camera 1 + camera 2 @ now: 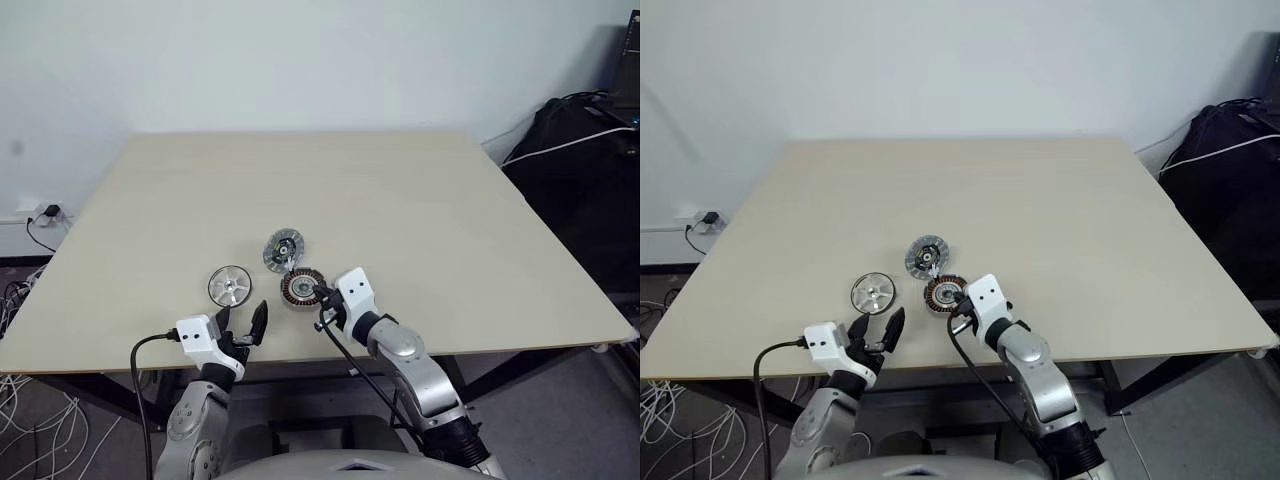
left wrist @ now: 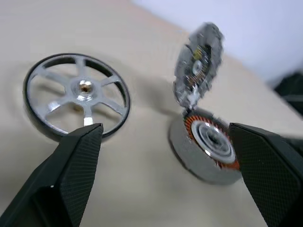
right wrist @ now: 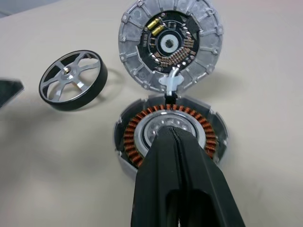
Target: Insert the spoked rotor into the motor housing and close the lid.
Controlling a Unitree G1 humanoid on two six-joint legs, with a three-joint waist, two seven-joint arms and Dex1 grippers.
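The spoked rotor [image 1: 230, 285] lies flat on the table, a silver wheel with a dark rim. To its right sits the motor housing [image 1: 298, 287], its copper windings [image 3: 137, 127] showing. The lid [image 1: 283, 249] stands tilted open just behind the housing, its inner face [image 3: 169, 45] visible. My right gripper [image 1: 320, 294] is shut with nothing in it, its tips [image 3: 173, 132] just over the housing's centre. My left gripper [image 1: 241, 322] is open and empty near the table's front edge, a little in front of the rotor [image 2: 77, 97] and the housing [image 2: 208, 146].
The beige table [image 1: 450, 220] reaches far back and to both sides. A black bag with a white cable [image 1: 585, 140] sits off the table's right side. Loose cables [image 1: 30, 400] and a wall socket [image 1: 45, 212] lie to the left.
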